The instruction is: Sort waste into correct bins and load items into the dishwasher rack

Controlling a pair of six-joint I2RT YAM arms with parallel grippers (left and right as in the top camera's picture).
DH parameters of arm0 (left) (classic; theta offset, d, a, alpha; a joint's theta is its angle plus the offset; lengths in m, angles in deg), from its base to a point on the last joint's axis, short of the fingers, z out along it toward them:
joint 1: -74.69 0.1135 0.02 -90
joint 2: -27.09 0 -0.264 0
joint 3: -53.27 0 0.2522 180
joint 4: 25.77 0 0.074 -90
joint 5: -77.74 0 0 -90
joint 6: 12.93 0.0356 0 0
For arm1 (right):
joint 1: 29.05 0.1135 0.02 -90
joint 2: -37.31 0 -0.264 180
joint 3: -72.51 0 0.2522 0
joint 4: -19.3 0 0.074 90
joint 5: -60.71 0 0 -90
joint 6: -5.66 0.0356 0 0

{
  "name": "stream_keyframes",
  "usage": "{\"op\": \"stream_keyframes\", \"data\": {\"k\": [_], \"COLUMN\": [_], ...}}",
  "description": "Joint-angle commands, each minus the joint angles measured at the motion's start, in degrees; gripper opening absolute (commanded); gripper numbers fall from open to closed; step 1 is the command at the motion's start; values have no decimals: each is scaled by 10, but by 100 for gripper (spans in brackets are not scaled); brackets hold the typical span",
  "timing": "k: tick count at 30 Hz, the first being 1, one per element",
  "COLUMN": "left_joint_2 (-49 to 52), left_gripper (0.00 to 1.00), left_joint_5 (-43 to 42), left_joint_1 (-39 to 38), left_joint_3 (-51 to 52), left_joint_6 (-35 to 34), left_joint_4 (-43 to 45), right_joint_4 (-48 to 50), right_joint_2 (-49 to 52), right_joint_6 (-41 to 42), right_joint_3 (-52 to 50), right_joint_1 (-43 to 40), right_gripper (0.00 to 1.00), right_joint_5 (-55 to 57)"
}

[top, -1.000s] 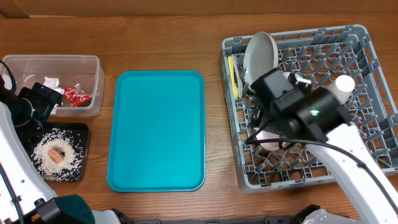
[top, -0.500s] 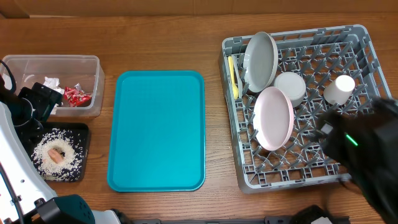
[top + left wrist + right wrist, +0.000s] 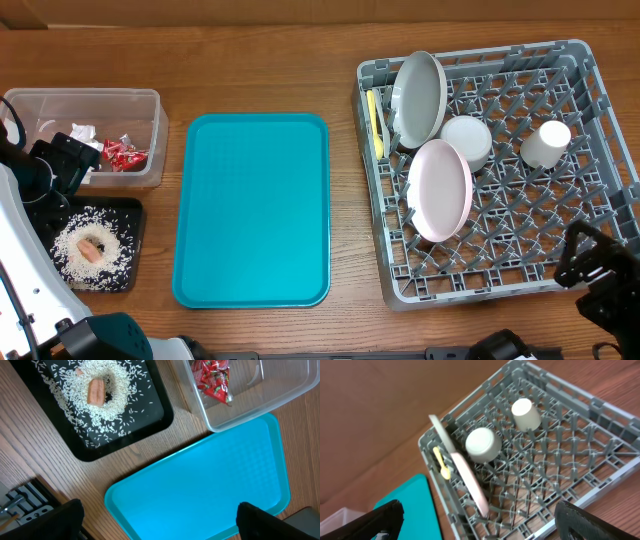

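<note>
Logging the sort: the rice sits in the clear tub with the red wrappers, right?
No. The rice lies in the black tray, ringing the orange food square; the red wrappers are in the clear tub. The left wrist view shows it.

No legible text; perhaps print on red wrappers (image 3: pixel 214 380), unreadable

Bright, even light from above, warm on wooden desk (image 3: pixel 260 70) — shadows soft and short. Mild sheen on teal tray (image 3: pixel 250 210), faint glints on clear tub (image 3: pixel 280 395), no harsh glare. Overhead view sharp. Wrist views: left end effector fingers (image 3: pixel 272 522) and right end effector fingers (image 3: pixel 365 522) dark, blurred at lower corners.
</note>
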Motion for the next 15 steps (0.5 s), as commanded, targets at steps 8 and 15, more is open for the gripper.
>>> {"op": "stream_keyframes", "data": {"k": [8, 15], "left_joint_2": [-1, -1], "left_gripper": [100, 100], "left_joint_5": [0, 0], "left_joint_1": [-4, -4], "left_joint_3": [5, 5], "left_joint_6": [-5, -5], "left_joint_4": [1, 1], "right_joint_4": [2, 2], "right_joint_2": [2, -3], "right_joint_6": [2, -18], "right_joint_3": [4, 4], "right_joint_1": [-2, -20], "right_gripper": [100, 100], "right_joint_5": [-21, -16]}}
